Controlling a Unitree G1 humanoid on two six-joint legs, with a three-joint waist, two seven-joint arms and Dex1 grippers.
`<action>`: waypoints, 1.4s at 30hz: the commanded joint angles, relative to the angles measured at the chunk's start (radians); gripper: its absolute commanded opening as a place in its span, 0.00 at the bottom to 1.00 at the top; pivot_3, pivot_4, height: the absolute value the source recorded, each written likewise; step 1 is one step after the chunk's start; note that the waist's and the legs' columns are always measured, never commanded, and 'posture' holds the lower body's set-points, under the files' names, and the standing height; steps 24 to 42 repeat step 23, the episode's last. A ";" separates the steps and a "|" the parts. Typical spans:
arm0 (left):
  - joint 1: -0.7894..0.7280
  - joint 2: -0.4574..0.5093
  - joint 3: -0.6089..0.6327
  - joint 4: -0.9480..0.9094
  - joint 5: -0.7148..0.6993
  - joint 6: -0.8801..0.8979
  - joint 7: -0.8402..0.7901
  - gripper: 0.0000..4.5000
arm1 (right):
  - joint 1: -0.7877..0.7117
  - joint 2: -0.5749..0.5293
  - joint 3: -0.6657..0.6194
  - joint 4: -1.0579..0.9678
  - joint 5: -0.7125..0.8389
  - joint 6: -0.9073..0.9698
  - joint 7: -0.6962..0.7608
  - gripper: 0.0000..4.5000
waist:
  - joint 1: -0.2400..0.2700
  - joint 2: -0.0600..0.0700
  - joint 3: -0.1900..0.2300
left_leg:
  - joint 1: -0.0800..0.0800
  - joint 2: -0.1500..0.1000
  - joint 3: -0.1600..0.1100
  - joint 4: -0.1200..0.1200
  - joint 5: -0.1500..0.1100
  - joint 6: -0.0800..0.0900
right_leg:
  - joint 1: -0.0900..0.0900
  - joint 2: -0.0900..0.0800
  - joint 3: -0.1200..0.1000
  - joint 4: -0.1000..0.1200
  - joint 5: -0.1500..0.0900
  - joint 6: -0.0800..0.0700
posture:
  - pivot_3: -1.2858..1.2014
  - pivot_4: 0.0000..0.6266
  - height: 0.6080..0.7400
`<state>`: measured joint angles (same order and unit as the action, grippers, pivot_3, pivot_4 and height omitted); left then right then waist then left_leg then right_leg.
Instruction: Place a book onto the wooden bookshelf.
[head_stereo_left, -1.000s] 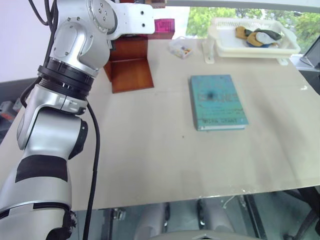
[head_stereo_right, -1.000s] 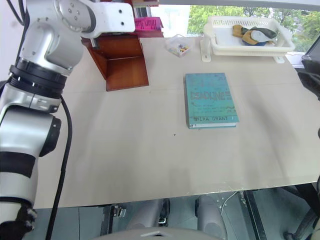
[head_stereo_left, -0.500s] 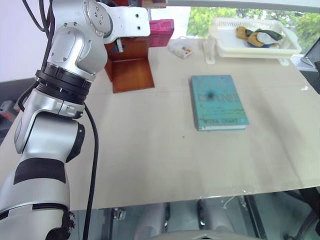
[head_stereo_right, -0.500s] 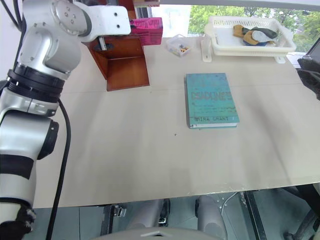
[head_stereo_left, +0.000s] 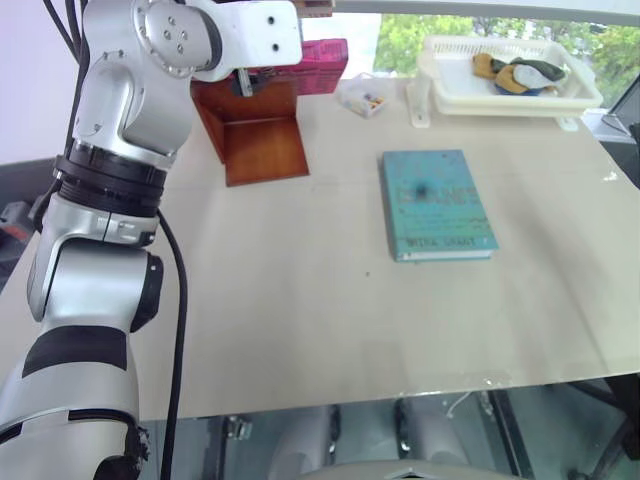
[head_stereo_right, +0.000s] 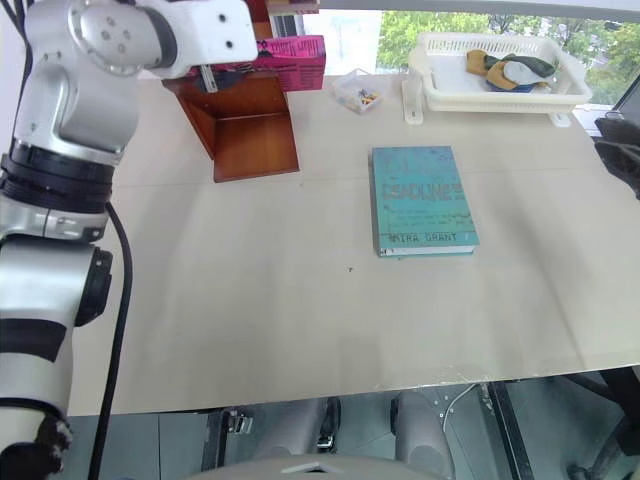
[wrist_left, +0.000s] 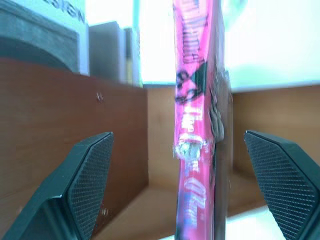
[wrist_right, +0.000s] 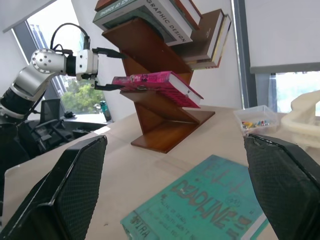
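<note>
Book (wrist_right: 155, 82) lies on the shelf (wrist_right: 165, 122), upper left; left gripper (wrist_right: 102, 68) spread open should back out straight; right gripper (wrist_right: 175, 200) gapes wide.

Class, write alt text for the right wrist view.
A pink book lies on a slanted board of a wooden bookshelf, with the left pincer open around its end. A teal book lies on the table in front.
</note>
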<state>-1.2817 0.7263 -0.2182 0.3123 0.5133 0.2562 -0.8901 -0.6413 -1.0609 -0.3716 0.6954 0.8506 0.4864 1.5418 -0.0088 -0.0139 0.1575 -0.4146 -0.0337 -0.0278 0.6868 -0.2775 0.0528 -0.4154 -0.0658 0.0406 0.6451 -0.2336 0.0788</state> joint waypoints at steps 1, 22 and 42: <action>0.047 -0.069 0.210 -0.156 -0.228 0.058 0.044 0.99 | 0.045 -0.036 -0.060 -0.064 0.036 0.023 0.073 1.00 | 0.002 0.000 0.000 | -0.001 0.000 -0.001 0.001 0.000 0.000 | 0.000 0.000 -0.001 0.000 0.000 0.000 | 0.52 0.24 1.00; 1.219 -0.090 0.567 -0.703 -0.822 0.341 -0.039 0.99 | 0.566 -0.053 -0.160 -0.204 -0.229 -0.213 0.012 1.00 | 0.001 0.007 -0.006 | 0.026 0.003 0.001 -0.002 -0.001 0.000 | 0.022 -0.007 0.001 -0.003 0.003 -0.005 | 0.52 0.24 1.00; 1.239 -0.083 0.579 -0.720 -0.855 0.353 -0.052 0.99 | 0.573 -0.051 -0.168 -0.206 -0.228 -0.210 0.013 1.00 | 0.001 0.007 -0.006 | 0.026 0.003 0.002 -0.002 -0.001 0.000 | 0.022 -0.007 0.001 -0.004 0.003 -0.005 | 0.52 0.24 1.00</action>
